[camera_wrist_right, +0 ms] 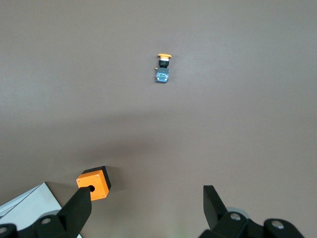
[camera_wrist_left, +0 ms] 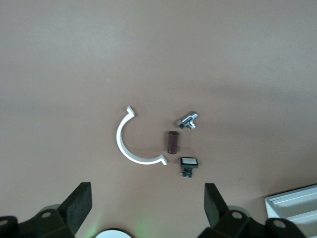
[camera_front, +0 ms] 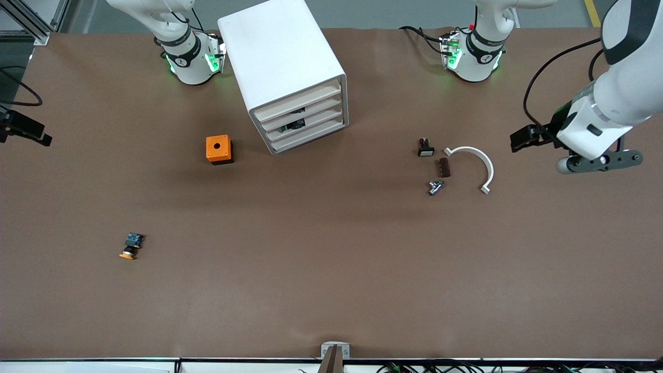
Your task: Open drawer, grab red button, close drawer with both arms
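The white cabinet (camera_front: 282,57) stands near the arms' bases, with its three white drawers (camera_front: 305,116) all pushed in. Dark parts show through the gaps between the drawers. The red-capped button is hidden. My left gripper (camera_front: 520,141) is open and empty, high over the table at the left arm's end. In the left wrist view the left gripper (camera_wrist_left: 148,203) points down at a white arc and other small things on the table, with a cabinet corner (camera_wrist_left: 294,203) at the edge. My right gripper (camera_wrist_right: 148,208) is open and empty, high over the table beside the orange box (camera_wrist_right: 94,182).
An orange box with a hole (camera_front: 219,149) sits beside the cabinet. An orange-capped button (camera_front: 132,246) lies nearer the front camera. Toward the left arm's end lie a white arc (camera_front: 474,166), a brown block (camera_front: 444,167), a white-capped switch (camera_front: 426,147) and a metal fitting (camera_front: 435,187).
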